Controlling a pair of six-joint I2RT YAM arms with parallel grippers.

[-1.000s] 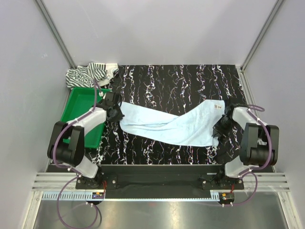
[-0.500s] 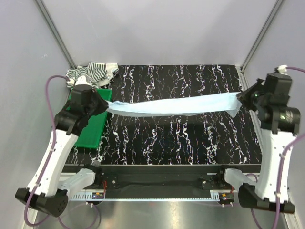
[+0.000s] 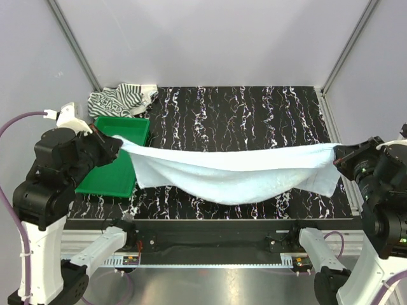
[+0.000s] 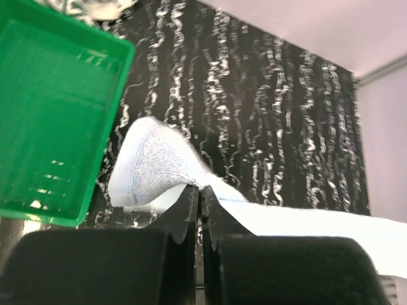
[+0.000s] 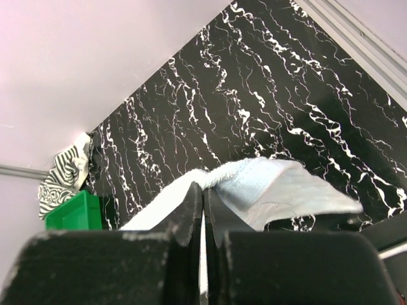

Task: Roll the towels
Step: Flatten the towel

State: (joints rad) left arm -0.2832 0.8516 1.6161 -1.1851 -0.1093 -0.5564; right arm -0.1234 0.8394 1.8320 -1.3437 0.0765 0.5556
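The left pincer point(image 3: 118, 141) and right pincer point(image 3: 337, 154) each clenched one end of the blue towel point(image 3: 235, 176), which sagged above the tabletop point(image 3: 254, 114); the striped towel point(image 3: 119, 99) lay crumpled behind the tray point(image 3: 109, 175)

The blue towel point(image 3: 235, 175) is a plain light blue, near white where the light catches it, while the striped towel point(image 3: 119, 100) at 11 o'clock has black-and-white stripes. The desk point(image 3: 254, 114) is black with white marble-like veins (streaked mostly from 12 towards 6), and the tray point(image 3: 105, 178) at 9 o'clock is plain bright green. The fingers point(image 4: 181, 219) are black, the arms point(image 3: 54, 171) black and white with purple cables point(image 3: 13, 124).
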